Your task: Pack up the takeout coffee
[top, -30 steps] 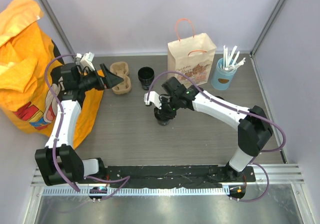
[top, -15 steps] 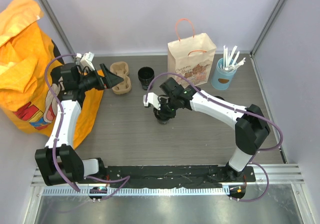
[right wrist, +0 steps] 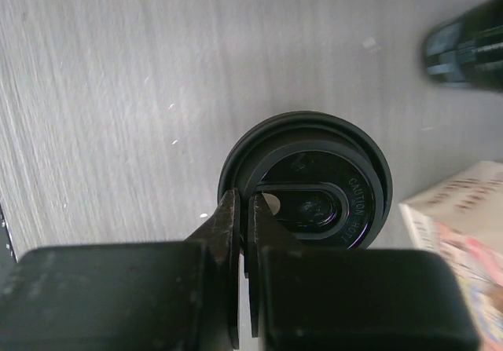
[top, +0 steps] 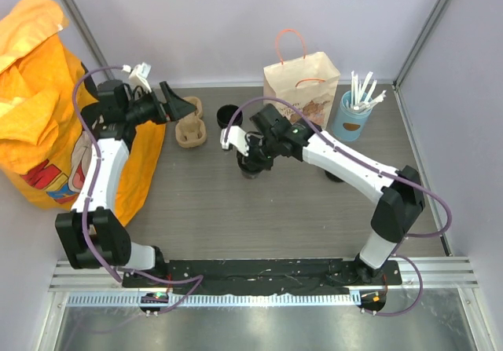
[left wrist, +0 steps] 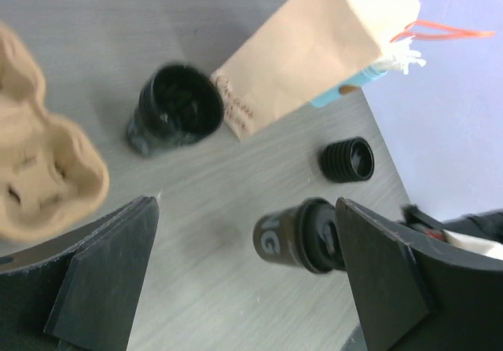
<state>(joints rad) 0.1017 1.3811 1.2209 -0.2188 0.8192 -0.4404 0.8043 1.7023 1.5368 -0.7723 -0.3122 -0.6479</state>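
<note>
Pinching the lid rim of the small black tapered takeout coffee cup point(right wrist: 314, 162), my right gripper point(right wrist: 244, 203) is clenched on it. The cup hangs above the table point(top: 196, 202) — brown paper bag point(top: 301, 92) just beyond, rightward; left gripper point(left wrist: 245, 204) spread wide, farther off.

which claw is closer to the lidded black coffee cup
Right. The right claw pinches the lid rim of the takeout coffee; the left claw hangs open by the pulp cup carrier, well apart.
</note>
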